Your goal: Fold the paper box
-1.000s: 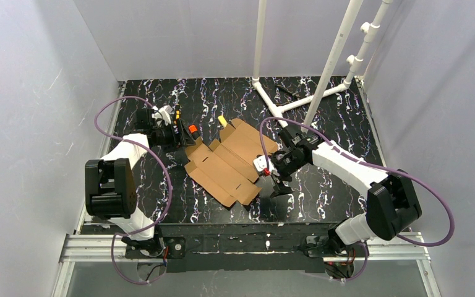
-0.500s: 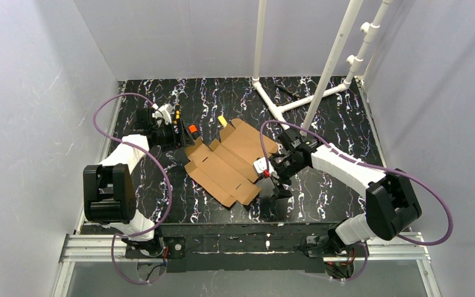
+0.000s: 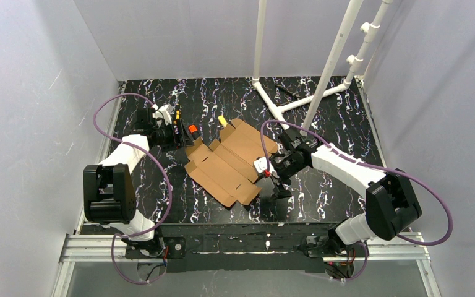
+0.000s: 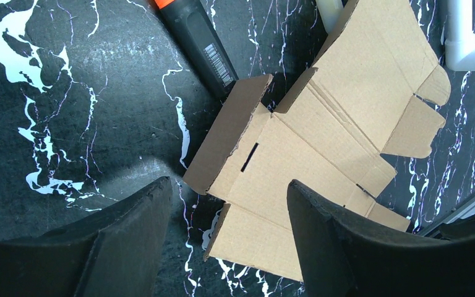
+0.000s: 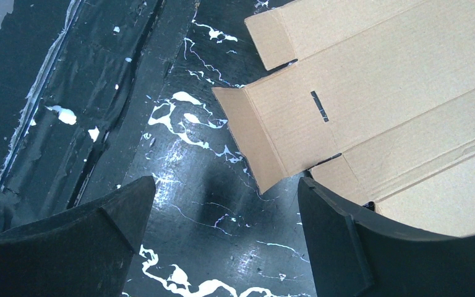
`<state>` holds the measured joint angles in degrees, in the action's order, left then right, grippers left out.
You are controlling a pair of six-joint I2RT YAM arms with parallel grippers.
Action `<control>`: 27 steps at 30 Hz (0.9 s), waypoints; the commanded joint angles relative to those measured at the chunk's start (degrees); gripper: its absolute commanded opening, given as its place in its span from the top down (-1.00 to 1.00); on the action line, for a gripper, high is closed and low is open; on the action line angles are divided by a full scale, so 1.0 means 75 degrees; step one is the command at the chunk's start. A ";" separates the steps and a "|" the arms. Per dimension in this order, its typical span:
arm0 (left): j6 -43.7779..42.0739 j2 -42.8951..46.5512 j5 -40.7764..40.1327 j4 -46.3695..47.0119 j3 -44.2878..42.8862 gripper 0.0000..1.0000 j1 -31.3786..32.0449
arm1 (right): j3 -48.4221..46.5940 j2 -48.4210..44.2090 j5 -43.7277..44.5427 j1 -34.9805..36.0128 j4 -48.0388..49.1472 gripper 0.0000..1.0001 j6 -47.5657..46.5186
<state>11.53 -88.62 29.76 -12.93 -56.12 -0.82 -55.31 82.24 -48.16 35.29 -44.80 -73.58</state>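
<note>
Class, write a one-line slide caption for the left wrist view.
The left gripper, fingers open, hovers over the unfolded paper box beside a black marker.

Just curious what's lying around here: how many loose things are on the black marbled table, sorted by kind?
Flat brown cardboard sheet with flaps: 1
Black marker with an orange end: 1
Small yellow piece: 1
Black stick-like tool: 1
Yellow-and-black tool: 1
Total: 5

Matt corrugated cardboard paper box (image 3: 229,163); glossy marbled table (image 3: 328,117).
</note>
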 commanded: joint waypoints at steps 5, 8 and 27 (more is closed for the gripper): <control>-0.0097 0.0249 0.0051 -0.0128 -0.0088 -0.31 -0.0005 | 0.0077 0.0021 -0.0270 0.0029 0.0043 -0.89 -0.0033; -0.0106 0.0238 0.0059 -0.0116 -0.0096 -0.30 -0.0006 | 0.0074 0.0027 -0.0270 0.0029 0.0037 -0.89 -0.0044; -0.0444 0.0611 -0.1367 -0.0212 0.0153 -0.06 0.0868 | -0.1314 0.1211 0.0739 0.1440 -0.0425 -0.74 -0.0393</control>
<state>11.00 -88.33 25.43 -12.93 -55.55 3.77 -66.24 90.50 -43.70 43.27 -49.08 -76.93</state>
